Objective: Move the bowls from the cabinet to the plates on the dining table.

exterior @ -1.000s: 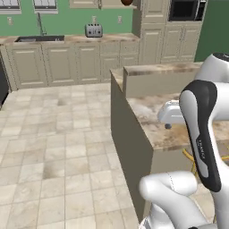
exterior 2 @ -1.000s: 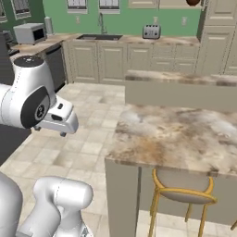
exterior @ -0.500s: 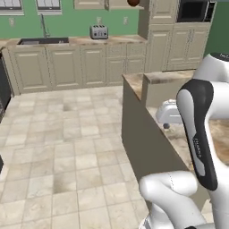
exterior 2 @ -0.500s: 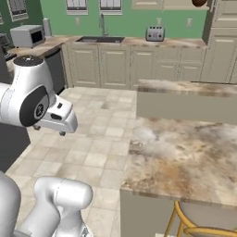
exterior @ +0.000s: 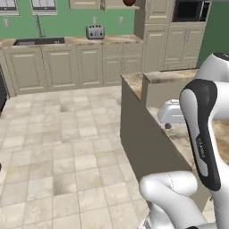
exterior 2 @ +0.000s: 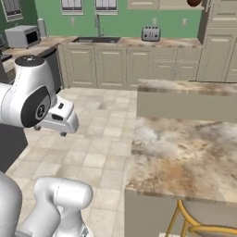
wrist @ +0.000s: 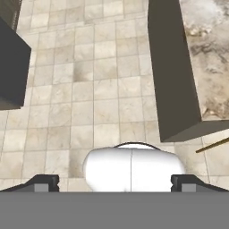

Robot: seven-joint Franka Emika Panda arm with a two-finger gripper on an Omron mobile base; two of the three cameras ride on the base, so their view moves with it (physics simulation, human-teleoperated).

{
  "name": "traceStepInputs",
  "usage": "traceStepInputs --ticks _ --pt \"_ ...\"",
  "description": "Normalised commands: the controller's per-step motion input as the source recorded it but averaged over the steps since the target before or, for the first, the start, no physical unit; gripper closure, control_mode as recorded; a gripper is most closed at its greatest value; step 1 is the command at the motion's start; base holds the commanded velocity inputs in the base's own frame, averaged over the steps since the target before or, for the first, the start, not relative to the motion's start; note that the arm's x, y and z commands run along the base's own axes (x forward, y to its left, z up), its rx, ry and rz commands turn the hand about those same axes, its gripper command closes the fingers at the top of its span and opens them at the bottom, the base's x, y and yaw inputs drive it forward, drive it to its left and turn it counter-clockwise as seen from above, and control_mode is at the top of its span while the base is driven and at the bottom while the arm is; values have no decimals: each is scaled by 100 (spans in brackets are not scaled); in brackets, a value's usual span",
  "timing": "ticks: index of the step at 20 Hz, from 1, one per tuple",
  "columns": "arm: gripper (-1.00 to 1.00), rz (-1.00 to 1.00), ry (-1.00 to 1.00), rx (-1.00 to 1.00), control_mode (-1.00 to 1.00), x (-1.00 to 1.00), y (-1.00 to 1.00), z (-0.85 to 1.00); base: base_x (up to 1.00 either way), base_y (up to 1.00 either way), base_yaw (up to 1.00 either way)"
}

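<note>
Our gripper (wrist: pixel 114 182) hung spread wide and empty above floor tiles. We saw the reddish-brown bowl (exterior: pixel 129 2) in the cabinet (exterior: pixel 157 9), far ahead and high; the dining table (wrist: pixel 203 58) lay just beside.

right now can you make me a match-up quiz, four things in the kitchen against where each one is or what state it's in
Things:
1. toaster
2. microwave
3. reddish-brown bowl
4. gripper

Places or states:
A. up in the wall cabinet
B. open, holding nothing
C. on the back worktop right of the sink
D. on the worktop at far left

Pairs: 1-C, 2-D, 3-A, 4-B
</note>
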Motion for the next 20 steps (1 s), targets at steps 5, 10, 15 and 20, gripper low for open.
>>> traceStepInputs --ticks 5,10,15,20 --pt "-100 0 0 0 100 0 0 0 -33 100 1" --pt "-100 0 0 0 100 0 0 0 20 86 0" --pt "-100 0 0 0 100 0 0 0 100 41 0" --pt "-100 0 0 0 100 0 0 0 100 14 0"
